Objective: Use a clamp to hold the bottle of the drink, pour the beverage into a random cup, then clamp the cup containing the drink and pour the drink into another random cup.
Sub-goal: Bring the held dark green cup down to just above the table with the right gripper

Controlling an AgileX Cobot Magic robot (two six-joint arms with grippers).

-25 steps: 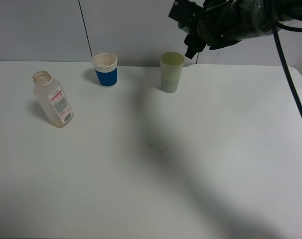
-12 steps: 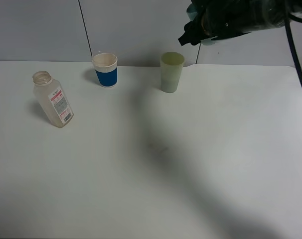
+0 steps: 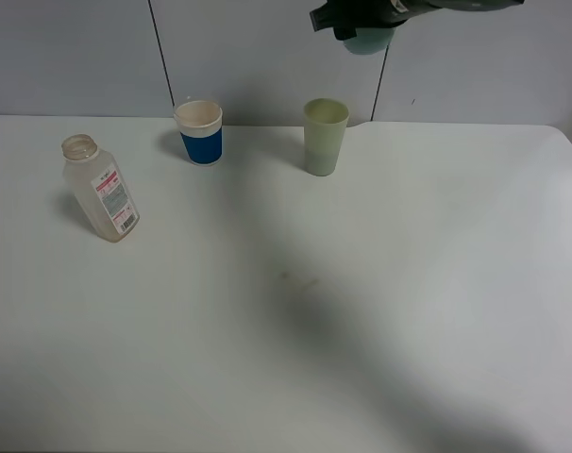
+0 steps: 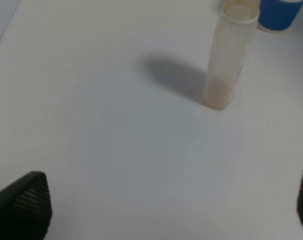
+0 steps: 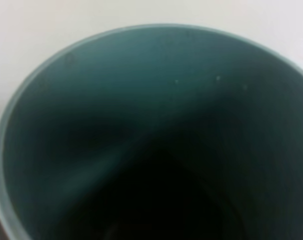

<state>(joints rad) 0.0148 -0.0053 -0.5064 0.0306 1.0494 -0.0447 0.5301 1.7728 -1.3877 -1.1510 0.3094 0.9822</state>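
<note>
Overhead, the right arm sits at the top edge of the exterior high view, mostly cropped; only a dark stub of the right gripper and a rounded teal shape, the teal-green cup, show there, above and slightly right of the pale yellow-green cup. Right wrist view is filled by the teal-green cup's mouth: pale rim, dark teal inner wall, a few small specks or droplets on the wall, bottom too dark to tell whether liquid is present. Right fingers are only partly visible, at the top edge of the exterior high view beside the teal cup; they are pressed in tight, and the cup held close under the wrist camera and lifted off the table suggests they are pinching it.

Bottle stands upright, uncapped, at the left of the white table, well apart from the cups. Left wrist view shows a thin layer of brown beverage at the bottom of the bottle.

Blue-banded white paper cup stands upright near the back edge, between bottle and pale yellow-green cup. A small faint mark lies mid-table.

Left gripper: fingers spread wide, dark tips at the frame corners, nothing between them, hovering over bare table, bottle ahead.
</note>
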